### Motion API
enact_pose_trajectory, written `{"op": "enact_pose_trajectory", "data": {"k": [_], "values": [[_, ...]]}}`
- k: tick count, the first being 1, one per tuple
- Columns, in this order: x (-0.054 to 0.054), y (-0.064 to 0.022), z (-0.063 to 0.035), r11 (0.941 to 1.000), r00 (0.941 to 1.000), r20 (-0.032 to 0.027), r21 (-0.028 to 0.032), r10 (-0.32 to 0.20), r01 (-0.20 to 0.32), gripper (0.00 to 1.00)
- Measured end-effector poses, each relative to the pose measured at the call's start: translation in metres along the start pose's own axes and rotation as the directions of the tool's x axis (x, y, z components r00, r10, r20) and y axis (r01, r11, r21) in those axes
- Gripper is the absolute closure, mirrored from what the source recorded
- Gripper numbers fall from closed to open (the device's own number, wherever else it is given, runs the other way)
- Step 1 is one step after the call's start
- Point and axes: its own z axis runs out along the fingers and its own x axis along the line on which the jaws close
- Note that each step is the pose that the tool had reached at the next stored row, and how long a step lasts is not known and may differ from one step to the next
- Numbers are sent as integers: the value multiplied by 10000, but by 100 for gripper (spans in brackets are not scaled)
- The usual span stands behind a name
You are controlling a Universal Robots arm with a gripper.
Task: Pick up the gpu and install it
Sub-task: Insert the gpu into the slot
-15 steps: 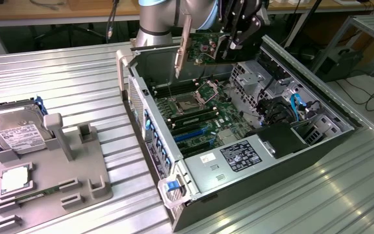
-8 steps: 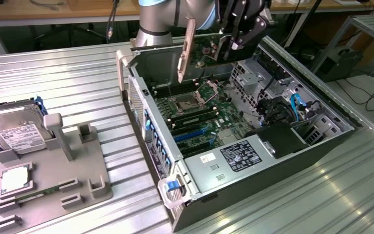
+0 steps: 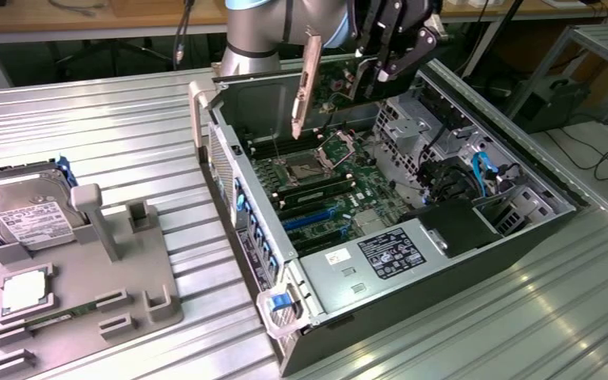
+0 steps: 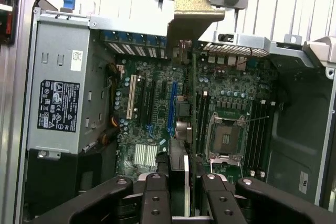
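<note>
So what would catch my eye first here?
First, the open computer case lying on its side on the ribbed metal table, its green main board bare to see. Right above it, the robot's gripper clamps a circuit card with a pale metal bracket. At the exterior view's left, a silver hard drive sits in a grey holder.

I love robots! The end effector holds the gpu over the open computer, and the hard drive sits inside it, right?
No: the exterior view shows the hard drive outside the computer, on the grey holder. The end effector does hold the gpu.
</note>
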Motion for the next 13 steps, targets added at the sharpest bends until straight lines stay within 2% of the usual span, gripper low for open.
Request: {"op": "enact_pose_trajectory", "data": {"k": [7,10,13], "values": [[1,-19,46,9973,9973,32,9,729,-729,72],[0,-20,69,9968,9968,35,10,798,-798,72],[0,-21,81,9968,9968,74,12,797,-797,72]]}}
